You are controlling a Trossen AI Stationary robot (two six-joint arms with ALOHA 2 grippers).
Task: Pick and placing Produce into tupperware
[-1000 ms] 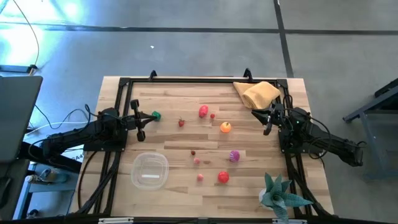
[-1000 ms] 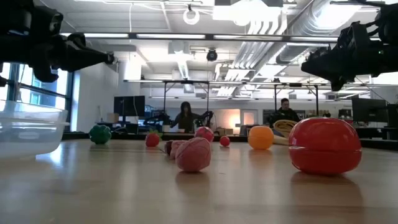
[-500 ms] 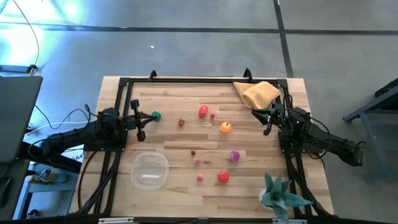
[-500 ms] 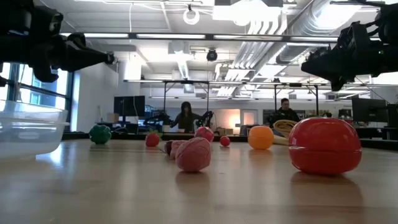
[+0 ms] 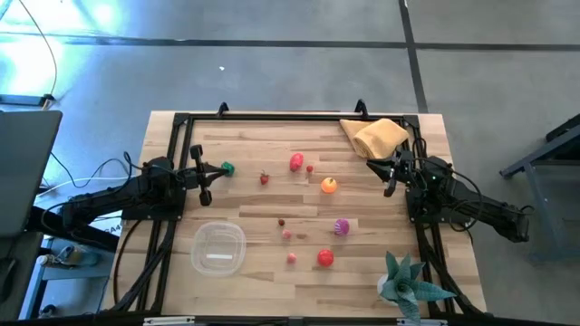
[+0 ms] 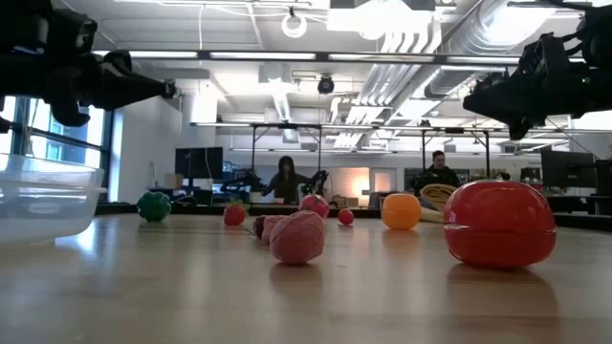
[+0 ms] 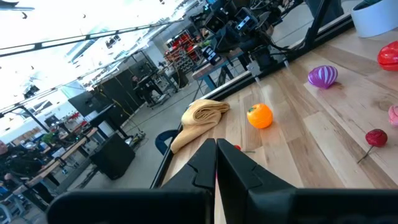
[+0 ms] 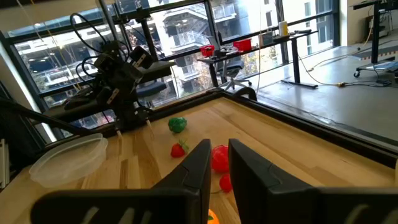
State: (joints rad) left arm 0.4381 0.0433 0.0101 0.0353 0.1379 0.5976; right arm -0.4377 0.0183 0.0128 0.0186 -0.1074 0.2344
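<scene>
**Nothing Packed Yet: Both Arms Wait at the Table's Sides**

The tupperware (image 5: 218, 249) sits empty on the wooden table (image 5: 254, 145), near its front edge on the left arm's side, and serves here as the landmark. All of the produce lies outside it. Closest, to its right, are two small pink pieces (image 5: 286, 234) and a tiny dark red one (image 5: 281, 222); further right lie the large red tomato-like piece (image 5: 325, 258) and the purple piece (image 5: 341, 226). Well behind the container, towards the far edge, are the green piece (image 5: 227, 168), a strawberry-like red piece (image 5: 265, 178), a taller red piece (image 5: 296, 162) and the orange fruit (image 5: 329, 186). A tan cloth (image 5: 379, 136) lies in the far corner diagonally opposite the container, and a teal spiky plant (image 5: 410, 282) stands far to its right.

The left gripper (image 5: 207, 171) hovers behind the container, just beside the green piece, fingers pressed together on nothing. The right gripper (image 5: 391, 172) hangs across the table from the container, near the cloth; its fingers show a narrow gap in its wrist view and hold nothing.

By my reading, the task stands at its very start: no piece is grasped and none is in the container. The next move likely calls for one arm to spread its fingers, descend over a nearby piece (the green one suits the left arm), grip it and carry it forward to the container.
</scene>
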